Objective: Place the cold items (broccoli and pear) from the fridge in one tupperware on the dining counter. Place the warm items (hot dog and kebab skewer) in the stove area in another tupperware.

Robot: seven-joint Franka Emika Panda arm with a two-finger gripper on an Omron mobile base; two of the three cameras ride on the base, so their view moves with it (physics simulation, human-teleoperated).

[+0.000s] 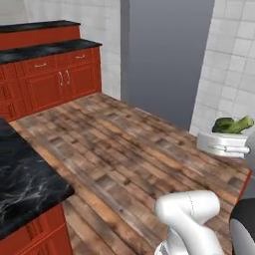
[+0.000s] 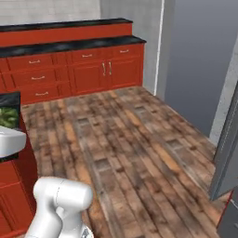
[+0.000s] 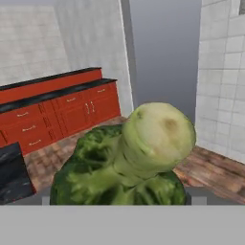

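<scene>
Currently, what you've got on screen:
Broccoli: fills the middle of your hand view, cut stem end facing the camera, dark green florets below and behind it. In the left base view it sits at the far right edge, on top of the white hand; in the right base view a patch of green shows at the far left edge.
Gripper: white hand at the right edge of your left base view, directly under the broccoli. Fingertips show as small grey stubs at either side of the broccoli in the hand view; they stand spread wide, and with the broccoli right against the hand it looks like a wide pinch on the broccoli.
Arm: white elbow at the bottom of the left base view, and at the lower left of the right base view.
Floor: worn wood planks across the middle of both base views.
Black counter: marbled top on a red base, lower left of the left base view, well apart from the broccoli.
Red cabinets: row with drawers and doors under a black top along the back wall.
Grey panel: tall flat surface between tiled walls, behind the broccoli in the hand view.
Grey door: tilted slab at the right edge of the right base view.
</scene>
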